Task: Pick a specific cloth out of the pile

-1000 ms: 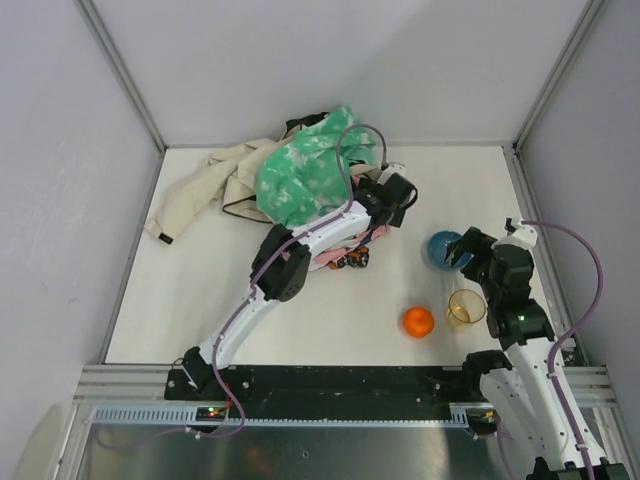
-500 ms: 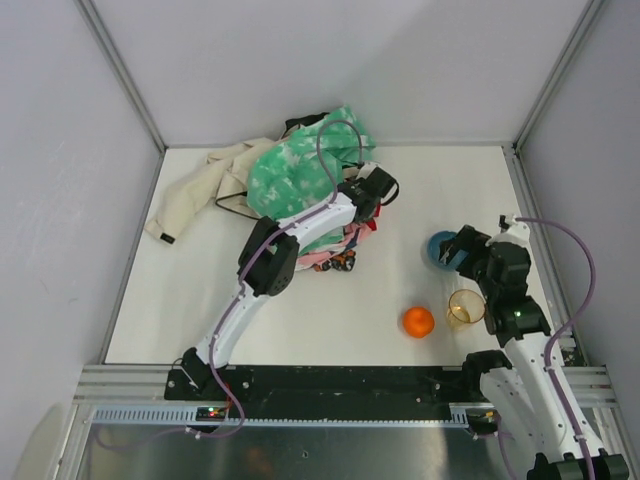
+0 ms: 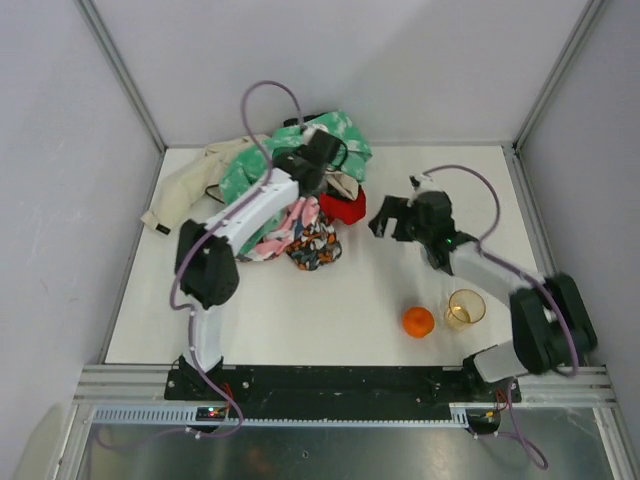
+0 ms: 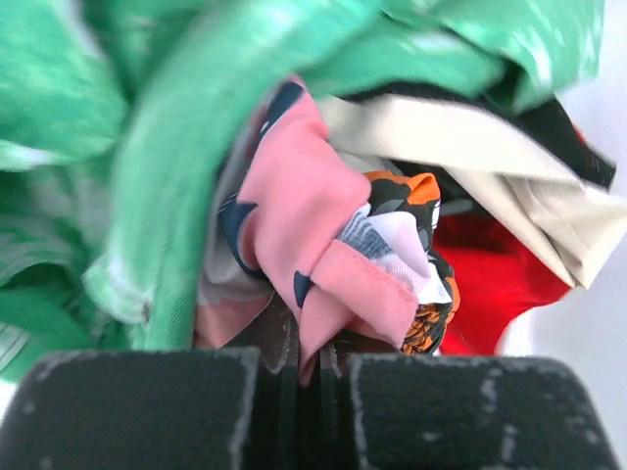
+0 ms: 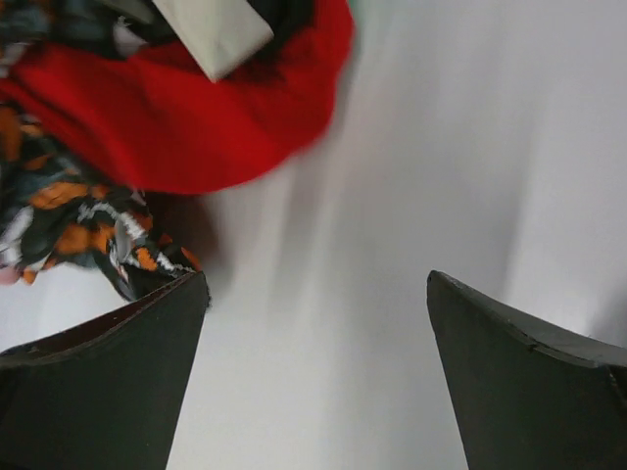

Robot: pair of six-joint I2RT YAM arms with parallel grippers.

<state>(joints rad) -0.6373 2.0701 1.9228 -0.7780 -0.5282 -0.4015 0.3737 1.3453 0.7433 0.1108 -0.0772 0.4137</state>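
Note:
The pile (image 3: pixel 285 200) lies at the back of the table: green mottled fabric (image 3: pixel 338 128), beige, pink striped and black orange-print pieces. The red cloth (image 3: pixel 345 207) pokes out at the pile's right edge, partly under a beige flap; the right wrist view has the red cloth (image 5: pixel 196 117) at upper left. My left gripper (image 3: pixel 308 185) sits on top of the pile, and in its wrist view the left gripper (image 4: pixel 309 357) is shut on a fold of the pink cloth (image 4: pixel 313 215). My right gripper (image 3: pixel 385 220) hovers open just right of the red cloth, and nothing lies between the jaws of the right gripper (image 5: pixel 315 277).
An orange ball (image 3: pixel 419 321) and a clear yellowish cup (image 3: pixel 465 307) stand at the front right. The black orange-print cloth (image 3: pixel 315 242) spills forward from the pile. Grey walls enclose the table on three sides.
My left gripper shut on the pink cloth and swung back and left with the pile, uncovering the red cloth. The right arm reached left from the front right toward the pile.

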